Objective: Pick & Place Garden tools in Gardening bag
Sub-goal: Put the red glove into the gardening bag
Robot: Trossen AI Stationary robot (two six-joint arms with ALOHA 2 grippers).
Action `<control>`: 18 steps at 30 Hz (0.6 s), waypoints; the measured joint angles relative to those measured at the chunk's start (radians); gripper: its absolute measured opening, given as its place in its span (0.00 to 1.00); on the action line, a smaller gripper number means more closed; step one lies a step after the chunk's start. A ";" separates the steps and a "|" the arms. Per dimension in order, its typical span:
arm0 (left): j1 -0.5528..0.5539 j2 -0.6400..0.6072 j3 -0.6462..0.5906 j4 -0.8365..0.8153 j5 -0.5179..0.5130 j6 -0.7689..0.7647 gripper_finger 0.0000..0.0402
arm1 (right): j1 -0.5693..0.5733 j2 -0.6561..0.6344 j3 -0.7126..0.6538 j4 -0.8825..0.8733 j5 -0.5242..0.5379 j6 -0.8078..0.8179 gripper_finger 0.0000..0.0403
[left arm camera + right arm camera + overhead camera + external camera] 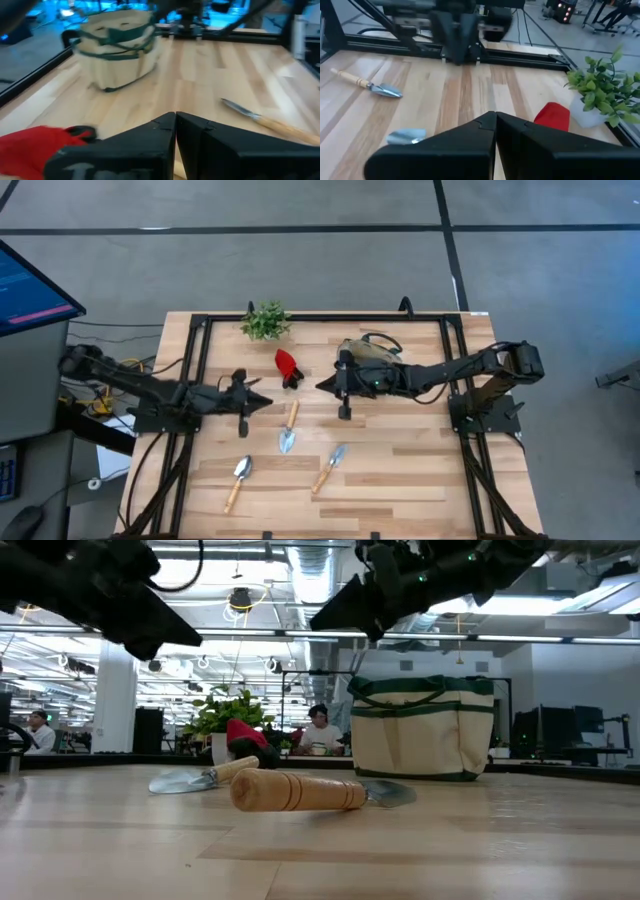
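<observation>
- a pale wooden table (400, 470) with a black frame stands on grey floor; the low view looks into a bright office where people sit far behind.
- the beige bag (372, 355) with green trim sits right of centre in the high view, partly under the right arm.
- a red-and-black tool (287, 365) lies at upper centre, near a potted plant (266, 321).
- three trowels lie below centre: one (289, 428) in the middle, one (329, 468) lower right, one (237, 481) lower left.
- the left gripper (262, 402) hangs left of centre, jaws clenched, holding nothing.
- the right gripper (322, 386) hovers just left of the bag, jaws clenched, empty.
</observation>
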 joint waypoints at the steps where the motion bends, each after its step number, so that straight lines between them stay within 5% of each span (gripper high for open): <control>1: 0.040 0.004 0.000 -0.004 0.020 0.002 0.00 | 0.003 -0.001 0.000 0.001 0.000 0.000 0.00; 8: 0.258 0.043 0.000 -0.006 0.172 0.153 0.00 | 0.039 -0.013 0.000 -0.003 0.058 -0.003 0.00; 18: 0.410 0.092 0.000 -0.014 0.177 0.227 0.00 | 0.085 -0.013 -0.006 -0.080 0.186 0.087 0.00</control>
